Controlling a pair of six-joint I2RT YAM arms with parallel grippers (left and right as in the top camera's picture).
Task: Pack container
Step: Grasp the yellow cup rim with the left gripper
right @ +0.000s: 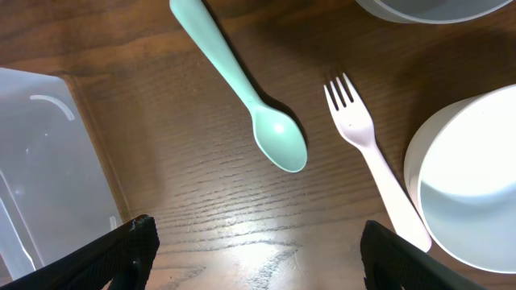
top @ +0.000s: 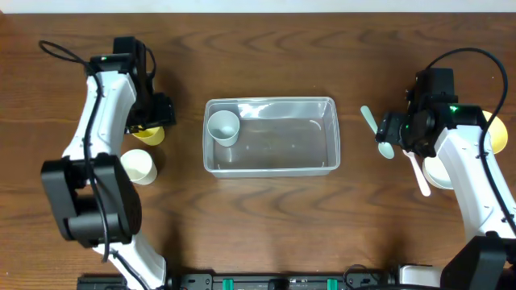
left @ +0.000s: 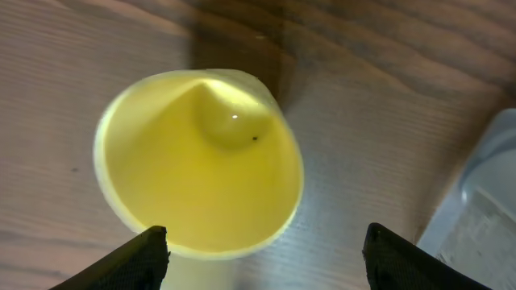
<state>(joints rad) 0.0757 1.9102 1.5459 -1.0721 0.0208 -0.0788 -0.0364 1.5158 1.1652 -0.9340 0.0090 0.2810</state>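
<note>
The clear plastic container (top: 282,143) lies at the table's middle with a grey cup (top: 223,126) standing in its left end. My left gripper (top: 155,121) is open and empty, hovering over a yellow cup (top: 150,134). In the left wrist view the yellow cup (left: 201,161) lies just ahead of the spread fingers (left: 266,258), and the container's corner (left: 484,217) shows at the right. My right gripper (top: 393,133) is open and empty over a mint spoon (right: 242,89), right of the container.
A cream cup (top: 137,167) stands below the yellow one. A white fork (right: 367,153) lies right of the spoon, beside a white bowl (right: 472,185). A grey bowl (right: 427,6) sits beyond the white one. The fork (top: 419,173) and bowl (top: 439,171) lie under the right arm.
</note>
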